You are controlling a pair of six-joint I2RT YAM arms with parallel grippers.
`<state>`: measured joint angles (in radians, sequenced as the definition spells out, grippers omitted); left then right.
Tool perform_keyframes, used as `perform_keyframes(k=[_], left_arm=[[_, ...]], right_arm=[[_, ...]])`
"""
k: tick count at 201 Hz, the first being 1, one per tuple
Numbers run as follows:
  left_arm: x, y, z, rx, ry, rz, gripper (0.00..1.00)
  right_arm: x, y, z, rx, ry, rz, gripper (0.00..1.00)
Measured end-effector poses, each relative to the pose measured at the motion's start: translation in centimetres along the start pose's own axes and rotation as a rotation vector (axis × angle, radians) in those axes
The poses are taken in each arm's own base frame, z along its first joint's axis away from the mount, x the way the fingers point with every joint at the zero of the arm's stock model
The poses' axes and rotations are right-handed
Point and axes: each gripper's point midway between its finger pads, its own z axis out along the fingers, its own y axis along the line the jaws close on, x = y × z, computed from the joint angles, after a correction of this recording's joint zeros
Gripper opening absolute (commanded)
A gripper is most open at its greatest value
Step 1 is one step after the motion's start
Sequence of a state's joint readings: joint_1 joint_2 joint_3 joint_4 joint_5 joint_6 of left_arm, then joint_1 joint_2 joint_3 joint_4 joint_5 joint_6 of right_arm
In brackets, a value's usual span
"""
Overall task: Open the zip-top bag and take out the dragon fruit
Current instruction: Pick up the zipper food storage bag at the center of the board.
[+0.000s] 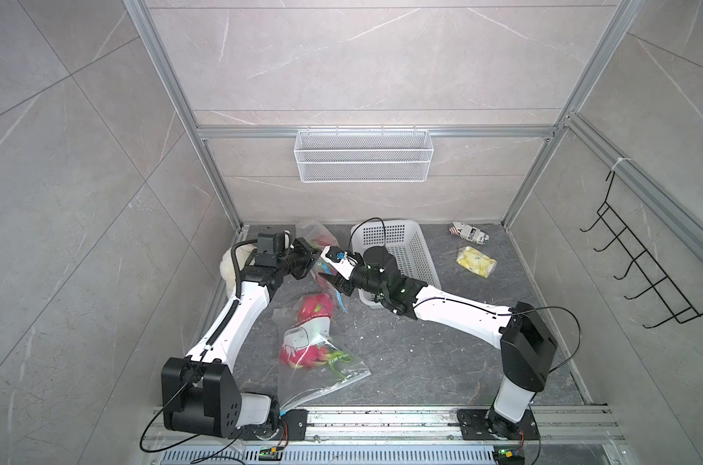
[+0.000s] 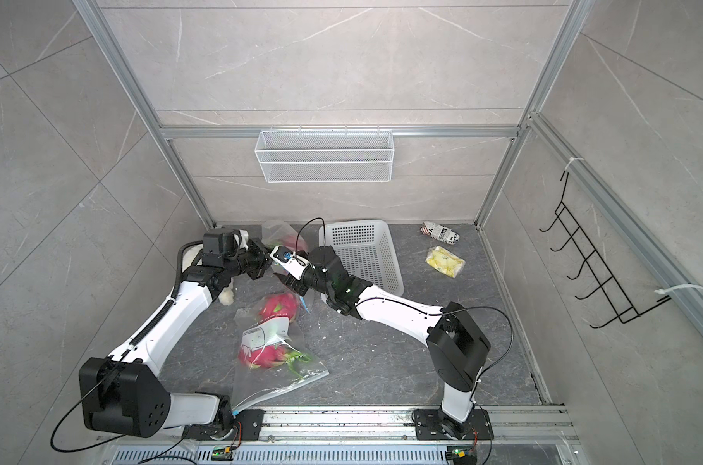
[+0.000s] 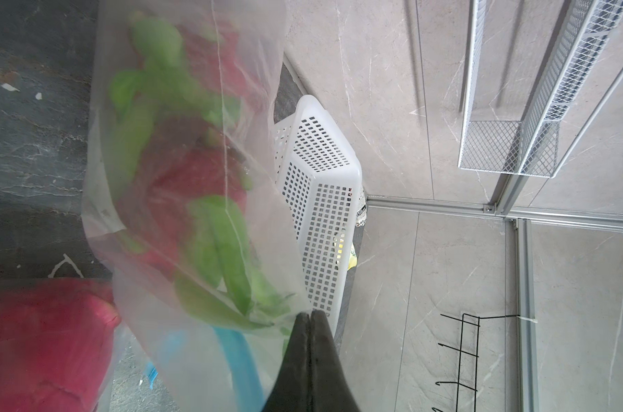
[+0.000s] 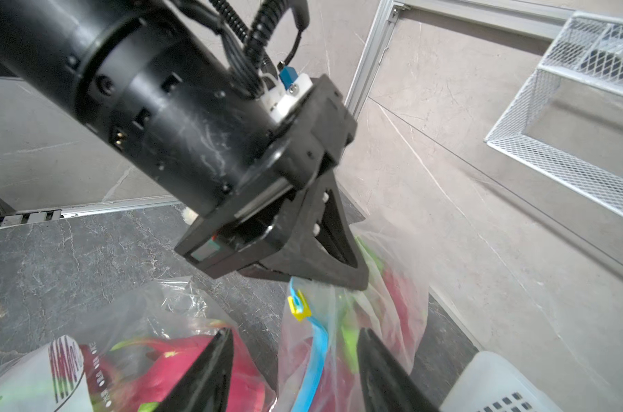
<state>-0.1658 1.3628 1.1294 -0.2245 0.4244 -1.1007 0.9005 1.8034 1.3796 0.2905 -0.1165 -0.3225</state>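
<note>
In both top views the left end effector (image 1: 312, 257) (image 2: 266, 257) is up near the back wall, plainly visible to the left of the right arm's wrist. The zip-top bag (image 1: 312, 232) it holds up shows only as crumpled film with a patch of pink. The right end effector (image 1: 333, 284) is just beside it. A second bag (image 1: 321, 382) lies flat on the table (image 1: 422, 362) with dragon fruit (image 1: 315, 308) inside, half covered by a white label.

From the left wrist, the two fingers are pressed together on the film's edge. The fruit (image 3: 188, 178) behind the plastic is a green and magenta blur. A white basket (image 3: 320, 178) stands just beyond.

From the right wrist, the right fingers stand apart on either side of the blue zip strip (image 4: 318, 342), with only their tips in frame. I can't tell whether they touch it. The yellow slider (image 4: 298, 307) sits just under the left tips.
</note>
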Motion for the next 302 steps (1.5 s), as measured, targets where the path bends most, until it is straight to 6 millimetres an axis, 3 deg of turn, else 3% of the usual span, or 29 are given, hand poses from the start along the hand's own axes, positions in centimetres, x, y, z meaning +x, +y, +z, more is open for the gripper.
perform_keyframes(k=[79,133,198,258,302], left_arm=[[0.0,0.3,0.3,-0.013,0.007,-0.026,0.0],[-0.1,-0.1,0.2,-0.009,0.005,-0.023,0.0],[-0.1,0.0,0.2,-0.012,0.007,-0.025,0.0],[-0.1,0.0,0.2,-0.012,0.008,-0.025,0.0],[-0.1,0.0,0.2,-0.012,0.008,-0.025,0.0]], right_arm=[[0.8,-0.6,1.3,0.071,-0.024,-0.033,0.4],[2.2,-0.3,2.1,0.069,-0.007,-0.034,0.37],[1.2,-0.6,2.2,0.084,-0.049,-0.037,0.31],[2.9,-0.1,3.0,0.074,-0.023,-0.035,0.26],[2.3,-0.3,3.0,0.081,-0.045,-0.029,0.25]])
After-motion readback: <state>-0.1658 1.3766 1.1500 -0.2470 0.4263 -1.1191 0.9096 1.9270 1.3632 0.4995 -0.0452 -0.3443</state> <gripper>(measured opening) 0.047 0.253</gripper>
